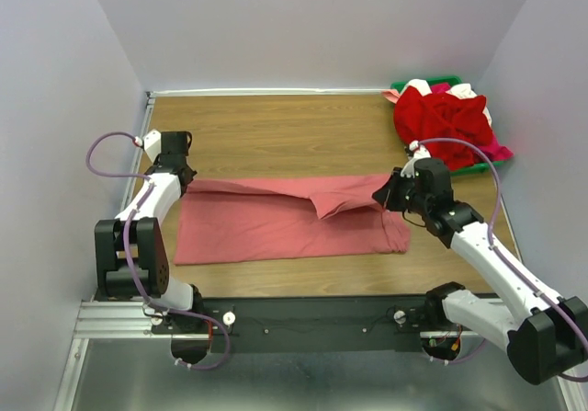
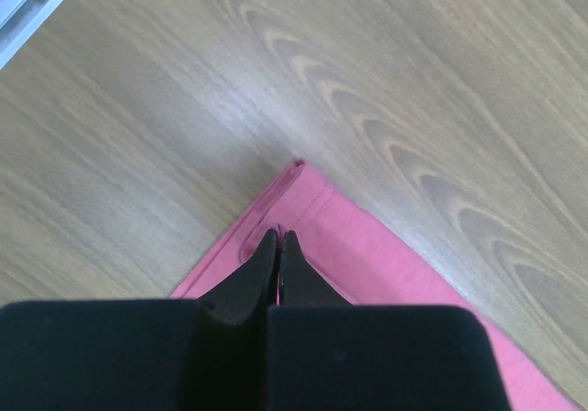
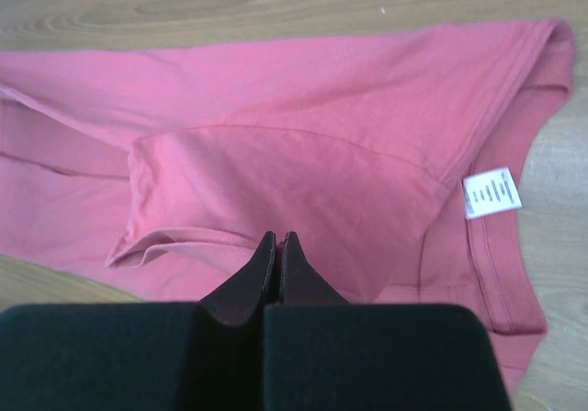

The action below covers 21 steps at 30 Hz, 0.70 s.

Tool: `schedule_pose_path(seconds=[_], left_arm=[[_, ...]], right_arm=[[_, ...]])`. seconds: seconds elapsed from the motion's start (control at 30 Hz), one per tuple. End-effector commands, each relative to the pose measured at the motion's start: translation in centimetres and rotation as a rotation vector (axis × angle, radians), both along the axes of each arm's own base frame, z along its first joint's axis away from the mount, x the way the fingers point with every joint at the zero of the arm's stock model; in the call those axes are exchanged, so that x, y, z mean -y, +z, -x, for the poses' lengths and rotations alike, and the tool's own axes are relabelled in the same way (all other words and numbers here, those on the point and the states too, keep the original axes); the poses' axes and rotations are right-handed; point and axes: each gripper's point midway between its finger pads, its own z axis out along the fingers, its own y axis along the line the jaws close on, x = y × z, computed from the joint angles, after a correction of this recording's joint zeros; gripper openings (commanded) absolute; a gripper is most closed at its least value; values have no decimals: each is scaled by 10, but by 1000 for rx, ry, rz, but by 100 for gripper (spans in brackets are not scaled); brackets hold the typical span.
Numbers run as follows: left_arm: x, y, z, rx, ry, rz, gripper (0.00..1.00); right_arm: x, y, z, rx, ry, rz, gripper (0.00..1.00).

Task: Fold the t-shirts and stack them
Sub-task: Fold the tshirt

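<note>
T-shirt (image 1: 276,227), salmon-pink, partly folded, spread flat (white neck label (image 3: 491,193))

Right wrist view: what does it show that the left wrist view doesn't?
Only the right wrist view: the white neck label, the collar and a folded-over flap of the salmon-pink t-shirt. Only the left wrist view: one hemmed corner of that shirt, with more bare wooden table around it. Both: pink fabric on wood, and black fingers closed together, the right gripper and left gripper, tips over the cloth.
</note>
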Motion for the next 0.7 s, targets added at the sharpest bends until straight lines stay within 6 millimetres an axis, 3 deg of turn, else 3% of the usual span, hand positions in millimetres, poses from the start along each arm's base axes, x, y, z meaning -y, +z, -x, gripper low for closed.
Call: schedule_pose_path(seconds=[0.0, 0.23, 0.3, 0.37, 0.4, 0.47, 0.5, 0.53, 0.57, 0.6, 0.67], left_arm=[[-5, 1, 17, 0, 67, -14, 0], [-5, -10, 32, -13, 96, 3, 0], [-4, -17, 37, -25, 100, 7, 0], [-4, -26, 45, -48, 114, 16, 19], [-3, -27, 47, -48, 118, 18, 43], [-5, -29, 55, -56, 144, 17, 71], [-6, -23, 55, -33, 154, 17, 86], [-6, -20, 57, -28, 167, 22, 98], [-6, -10, 55, 6, 170, 31, 98], [-5, -4, 54, 23, 169, 37, 98], [-1, 10, 49, 63, 153, 56, 98]], right_arm=[[9, -26, 17, -84, -19, 43, 0], [10, -35, 28, -102, -9, 40, 0], [12, -48, 33, -136, -10, 46, 0], [11, -58, 40, -169, -10, 34, 1], [10, -62, 43, -185, -8, 25, 2], [10, -74, 54, -223, -7, 15, 10], [9, -77, 59, -235, 0, 3, 17], [5, -77, 64, -241, 5, -29, 34], [3, -76, 67, -240, 14, -44, 39], [2, -73, 68, -234, 19, -60, 54], [0, -60, 69, -186, 28, -91, 67]])
